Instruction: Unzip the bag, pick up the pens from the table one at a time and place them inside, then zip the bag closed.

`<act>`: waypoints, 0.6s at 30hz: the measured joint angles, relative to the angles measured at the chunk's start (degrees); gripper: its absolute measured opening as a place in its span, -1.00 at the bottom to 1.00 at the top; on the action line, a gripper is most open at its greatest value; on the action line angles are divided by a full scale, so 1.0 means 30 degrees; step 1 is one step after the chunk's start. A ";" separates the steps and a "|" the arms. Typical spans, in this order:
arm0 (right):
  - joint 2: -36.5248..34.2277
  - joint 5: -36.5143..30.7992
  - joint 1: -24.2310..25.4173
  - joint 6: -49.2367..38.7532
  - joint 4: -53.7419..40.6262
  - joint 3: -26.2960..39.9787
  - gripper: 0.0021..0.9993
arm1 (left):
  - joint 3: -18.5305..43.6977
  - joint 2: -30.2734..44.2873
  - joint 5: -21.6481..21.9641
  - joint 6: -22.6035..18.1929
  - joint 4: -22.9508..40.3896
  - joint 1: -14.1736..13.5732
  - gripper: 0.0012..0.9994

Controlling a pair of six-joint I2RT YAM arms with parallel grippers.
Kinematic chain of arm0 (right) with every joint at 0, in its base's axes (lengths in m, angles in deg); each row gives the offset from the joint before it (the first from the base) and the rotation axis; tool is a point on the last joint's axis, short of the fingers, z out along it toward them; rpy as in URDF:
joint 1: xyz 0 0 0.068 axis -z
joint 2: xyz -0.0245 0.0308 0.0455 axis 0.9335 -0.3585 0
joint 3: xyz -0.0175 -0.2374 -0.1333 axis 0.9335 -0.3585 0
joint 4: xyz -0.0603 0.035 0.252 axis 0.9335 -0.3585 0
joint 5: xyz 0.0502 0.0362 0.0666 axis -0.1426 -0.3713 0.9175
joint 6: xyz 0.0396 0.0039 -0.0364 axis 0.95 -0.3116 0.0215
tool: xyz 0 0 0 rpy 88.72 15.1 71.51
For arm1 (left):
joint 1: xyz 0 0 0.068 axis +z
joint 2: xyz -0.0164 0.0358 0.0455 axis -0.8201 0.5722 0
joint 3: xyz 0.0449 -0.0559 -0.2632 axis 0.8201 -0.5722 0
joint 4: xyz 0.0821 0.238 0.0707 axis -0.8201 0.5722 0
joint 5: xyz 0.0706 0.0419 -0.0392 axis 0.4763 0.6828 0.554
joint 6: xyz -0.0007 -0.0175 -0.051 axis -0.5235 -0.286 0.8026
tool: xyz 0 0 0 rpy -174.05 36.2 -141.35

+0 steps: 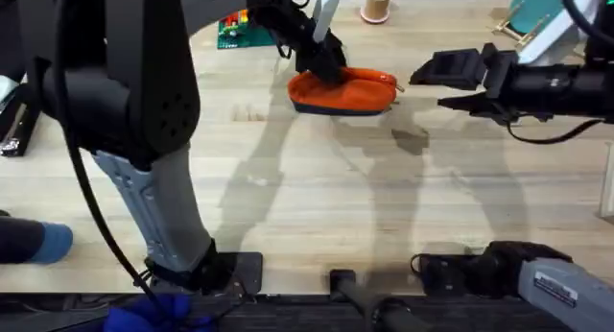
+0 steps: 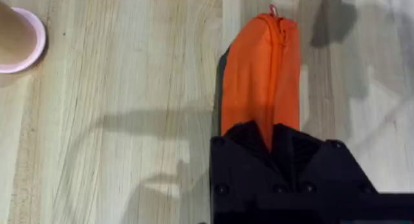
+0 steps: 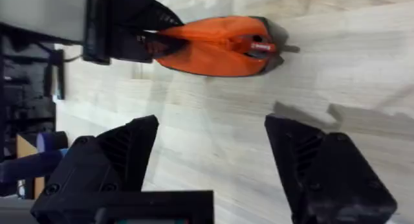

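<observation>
The bag (image 1: 345, 90) is held above the table (image 1: 317, 188) with its zipper seam up, and the left gripper (image 1: 326, 63) has its black fingers (image 2: 278, 166) closed on one end of the orange fabric, pinching the top edge between them. The rest of the pouch runs straight out beyond those fingertips (the small pull tab (image 2: 273, 10) sits at the far end). The right gripper (image 3: 213, 166) hangs above bare wood with its two fingers (image 3: 323, 166) spread wide and nothing between them; the bag lies ahead of its fingertips, well apart, tab end nearest.
</observation>
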 joint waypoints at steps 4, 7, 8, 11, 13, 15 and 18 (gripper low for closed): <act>-0.0763 -0.0484 0.0000 0.0072 -0.0069 0.0000 0.99 | 0.0000 0.0000 0.0005 0.0000 0.0000 0.0000 -0.92; -0.1346 -0.0891 0.0000 0.0154 -0.0039 0.0000 0.99 | 0.0000 0.0000 0.0003 -0.0003 0.0000 0.0000 -0.92; -0.1556 -0.0993 0.0000 0.0157 -0.0019 0.0000 0.99 | 0.0000 0.0000 0.0000 0.0000 0.0000 0.0000 -0.92; -0.2028 -0.1154 0.0000 0.0171 0.0252 0.0000 0.99 | 0.0000 0.0000 0.0000 0.0000 0.0000 0.0000 -0.92; -0.2216 -0.1206 0.0007 0.0208 0.0697 0.0000 0.99 | 0.0000 0.0000 0.0004 0.0000 0.0000 0.0000 -0.92; -0.2474 -0.1207 0.0066 0.0349 0.1179 0.0000 0.99 | 0.0000 0.0000 0.0007 0.0000 0.0000 0.0000 -0.92; -0.3324 -0.1109 0.0264 0.0909 0.1983 0.0000 0.99 | 0.0000 0.0000 0.0007 0.0000 0.0000 0.0000 -0.92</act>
